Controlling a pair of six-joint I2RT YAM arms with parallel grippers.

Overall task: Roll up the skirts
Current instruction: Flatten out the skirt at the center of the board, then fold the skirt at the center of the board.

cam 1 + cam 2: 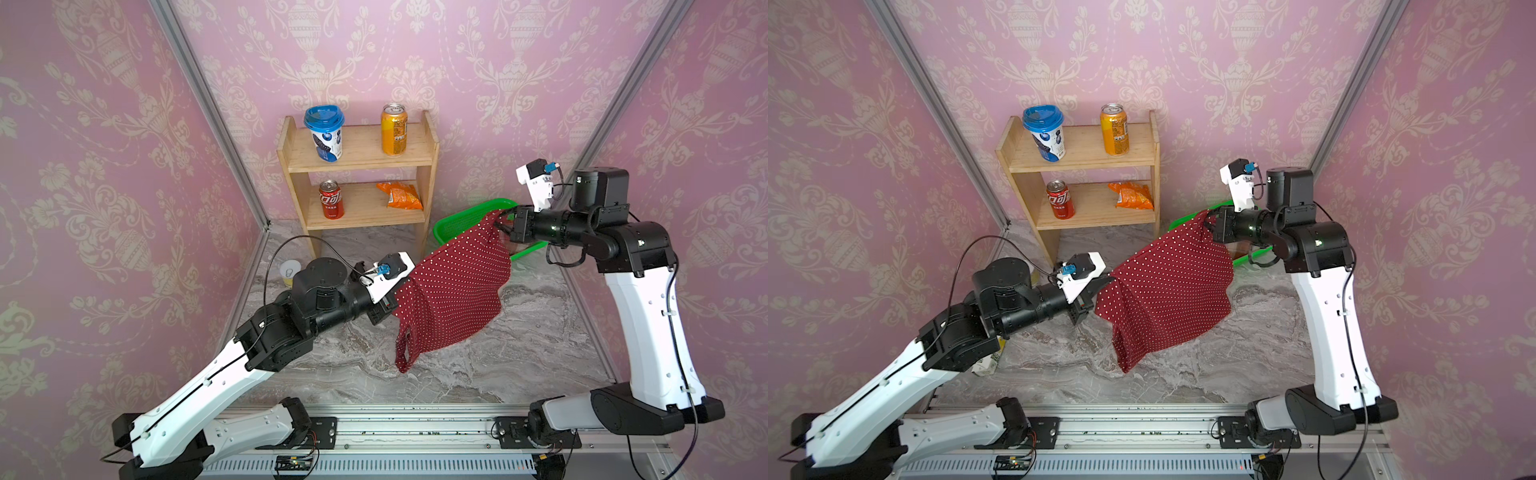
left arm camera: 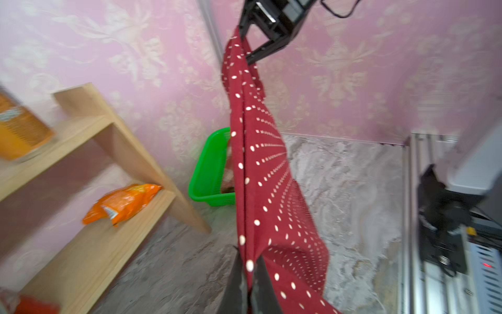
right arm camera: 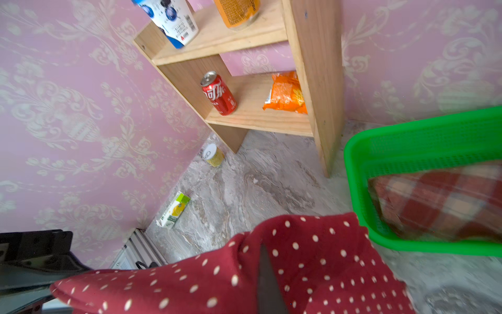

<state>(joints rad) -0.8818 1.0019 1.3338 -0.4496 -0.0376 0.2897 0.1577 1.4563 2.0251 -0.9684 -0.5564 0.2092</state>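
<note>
The dark red polka-dot skirt (image 1: pixel 453 291) (image 1: pixel 1167 295) hangs in the air, stretched between both arms, with its lower corner drooping toward the marble floor. My left gripper (image 1: pixel 390 305) (image 2: pixel 248 262) is shut on its nearer edge. My right gripper (image 1: pixel 500 220) (image 3: pixel 260 251) is shut on the far corner, above the front rim of the green basket (image 1: pixel 465 222) (image 3: pixel 407 141). The cloth drapes over the right fingers (image 3: pixel 264 274), and only one dark finger shows. The plaid skirt (image 3: pixel 440 201) lies rolled up inside the basket.
A wooden shelf (image 1: pixel 361 166) stands at the back wall, holding a cup, two cans and an orange snack bag (image 1: pixel 401 195). A yellow can (image 1: pixel 289 272) and a juice carton (image 3: pixel 175 209) sit by the left wall. The metal rail (image 1: pixel 415 428) runs along the front.
</note>
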